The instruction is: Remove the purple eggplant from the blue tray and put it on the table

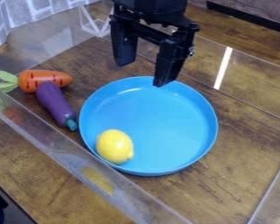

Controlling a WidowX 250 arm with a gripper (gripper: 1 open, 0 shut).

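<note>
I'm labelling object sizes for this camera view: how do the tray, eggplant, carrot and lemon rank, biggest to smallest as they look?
1. Tray, by far the largest.
2. Eggplant, long and thin.
3. Carrot and lemon look much alike; the lemon lies nearer the camera, so I won't rank them.

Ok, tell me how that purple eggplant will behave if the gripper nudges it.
The purple eggplant lies on its side on the glossy table, so it would probably slide or roll easily. Its rounded, tapered body suggests a curved roll. It looks like rigid toy plastic, likely light and stiff.
</note>
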